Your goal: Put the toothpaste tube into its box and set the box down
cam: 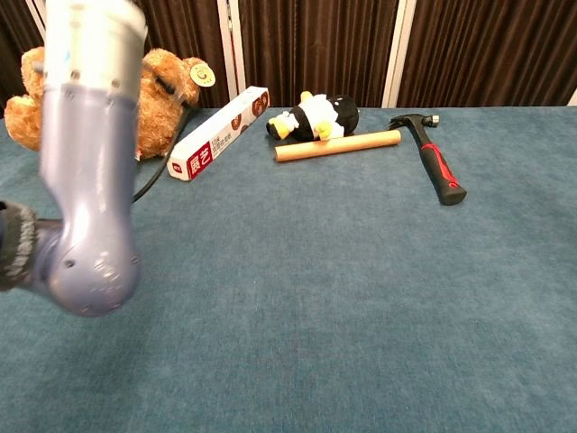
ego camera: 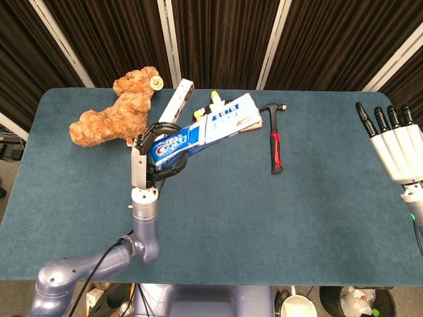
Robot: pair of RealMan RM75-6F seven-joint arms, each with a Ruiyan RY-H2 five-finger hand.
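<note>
My left hand [ego camera: 142, 165] grips a blue and white Crest toothpaste box [ego camera: 221, 122] by its near end, above the table's left centre. The box points up and to the right, its far end over the toys at the back. No tube shows outside the box, and I cannot see into it. The chest view shows only my left forearm [cam: 86, 180], blurred, with the hand and box out of frame above. My right hand [ego camera: 396, 148] hovers at the table's right edge, fingers straight and holding nothing.
A brown teddy bear [ego camera: 115, 112] lies at the back left beside a long white-and-red box [cam: 219, 133]. A penguin plush [cam: 315, 115] and a wooden dowel [cam: 338, 144] lie at the back centre. A red-handled hammer [cam: 433, 162] lies to their right.
</note>
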